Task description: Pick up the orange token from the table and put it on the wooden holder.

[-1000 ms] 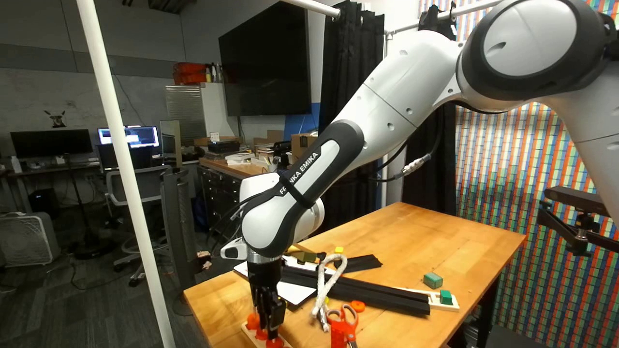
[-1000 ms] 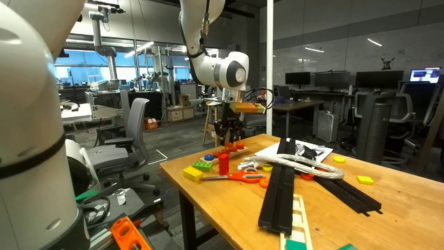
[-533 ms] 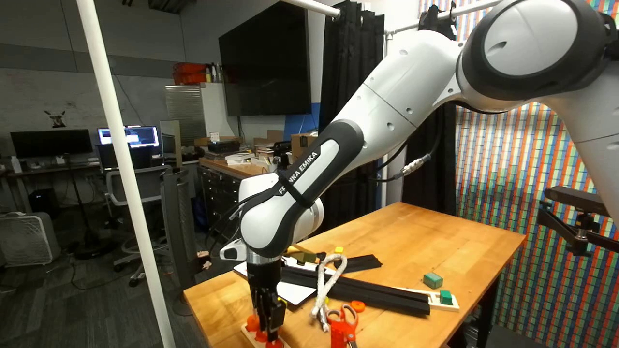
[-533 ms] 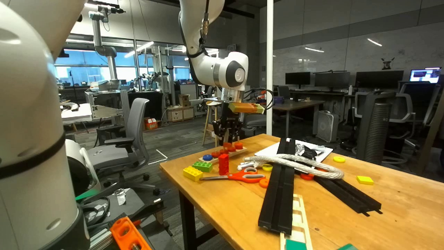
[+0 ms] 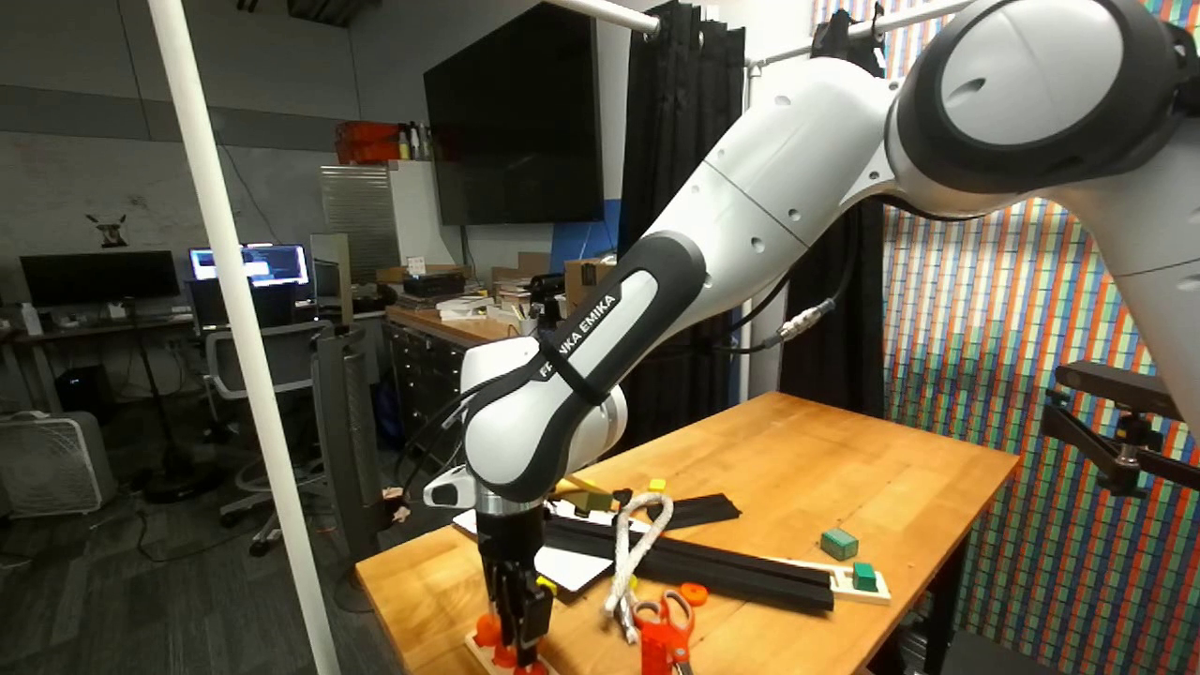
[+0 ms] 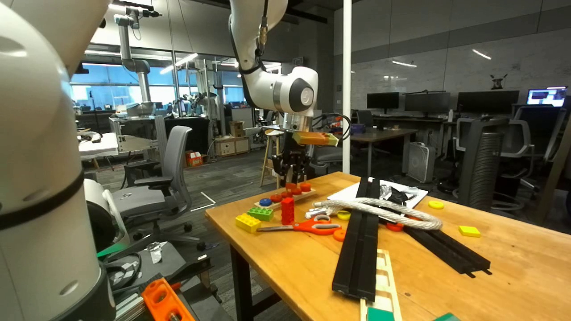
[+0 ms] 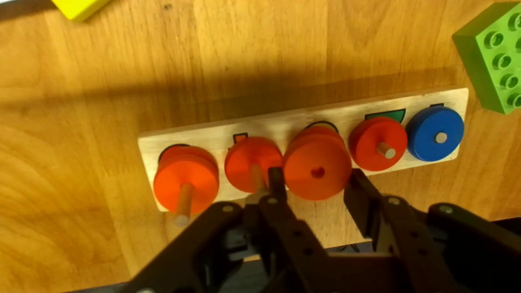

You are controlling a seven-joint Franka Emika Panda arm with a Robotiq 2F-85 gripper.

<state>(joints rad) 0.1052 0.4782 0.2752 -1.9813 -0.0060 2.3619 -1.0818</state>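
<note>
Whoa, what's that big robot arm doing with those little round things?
The robot arm is pinching an orange token in its tool, over the middle of a wooden holder on the table. No peg pokes up through the token's hole, so it probably isn't all the way on yet. Other reddish-orange tokens and a blue token already sit around the holder's pegs.
</note>
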